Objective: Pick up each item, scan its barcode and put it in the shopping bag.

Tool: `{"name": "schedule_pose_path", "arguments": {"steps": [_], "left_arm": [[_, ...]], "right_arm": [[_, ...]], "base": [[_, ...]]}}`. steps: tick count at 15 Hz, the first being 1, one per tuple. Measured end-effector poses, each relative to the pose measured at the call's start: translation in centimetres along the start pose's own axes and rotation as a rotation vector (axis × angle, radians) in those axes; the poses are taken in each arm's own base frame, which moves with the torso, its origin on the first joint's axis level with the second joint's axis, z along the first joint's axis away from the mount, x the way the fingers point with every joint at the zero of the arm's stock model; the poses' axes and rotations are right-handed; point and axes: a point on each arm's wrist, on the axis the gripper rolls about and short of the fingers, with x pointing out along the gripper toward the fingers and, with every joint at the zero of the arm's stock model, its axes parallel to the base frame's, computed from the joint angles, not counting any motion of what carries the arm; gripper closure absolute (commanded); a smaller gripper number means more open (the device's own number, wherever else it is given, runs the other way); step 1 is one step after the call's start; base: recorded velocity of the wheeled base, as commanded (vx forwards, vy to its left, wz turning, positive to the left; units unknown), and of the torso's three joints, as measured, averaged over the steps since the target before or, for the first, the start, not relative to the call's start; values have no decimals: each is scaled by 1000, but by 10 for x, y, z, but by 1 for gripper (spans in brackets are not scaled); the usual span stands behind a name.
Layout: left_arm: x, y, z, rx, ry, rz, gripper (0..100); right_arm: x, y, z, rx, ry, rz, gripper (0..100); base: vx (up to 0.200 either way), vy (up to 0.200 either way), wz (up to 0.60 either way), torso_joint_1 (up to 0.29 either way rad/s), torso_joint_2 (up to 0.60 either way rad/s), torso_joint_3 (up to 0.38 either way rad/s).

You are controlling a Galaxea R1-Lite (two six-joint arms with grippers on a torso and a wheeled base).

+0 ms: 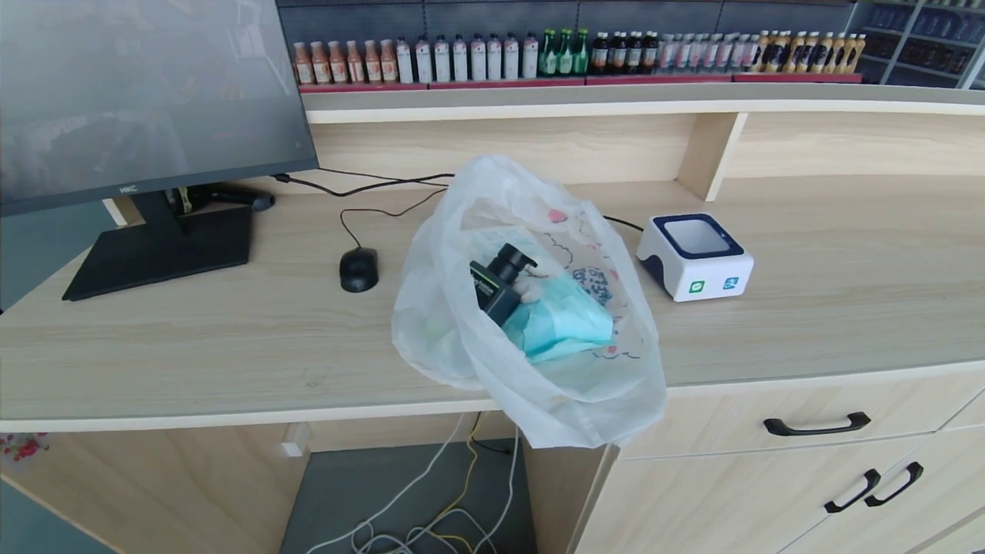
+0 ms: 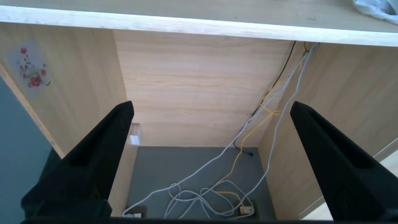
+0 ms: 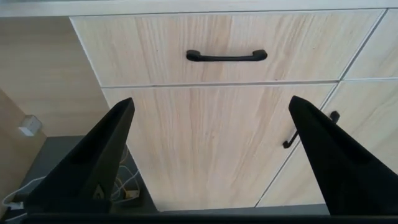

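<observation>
Left gripper [image 2: 211,106]: two matte black fingers [image 2: 93,162], flat-sided wedges, broad at the base and tapering to narrow blunt tips. The outer edge of one steps in near its base. Right gripper [image 3: 211,101]: same build, with black wedge fingers [image 3: 99,162], plain smooth faces, and inner faces that read slightly greyer with a faint sheen. Edges are straight and tip corners squared.

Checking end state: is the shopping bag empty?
No, the shopping bag holds a black pump-top bottle and a teal packet, seen through its open mouth.
</observation>
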Motion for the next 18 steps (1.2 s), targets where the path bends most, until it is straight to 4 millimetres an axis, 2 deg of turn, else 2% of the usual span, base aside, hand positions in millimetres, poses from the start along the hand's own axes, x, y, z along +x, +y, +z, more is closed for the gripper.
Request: {"name": "schedule_pose_path", "arguments": {"steps": [17, 18], "left_arm": [[0, 0, 0, -7, 0, -1, 0], [0, 0, 0, -7, 0, -1, 0]], "right_arm": [[0, 0, 0, -2, 0, -1, 0], [0, 0, 0, -2, 0, -1, 0]], "base": [[0, -200, 0, 2, 3, 2], [0, 0, 0, 0, 0, 0]]}}
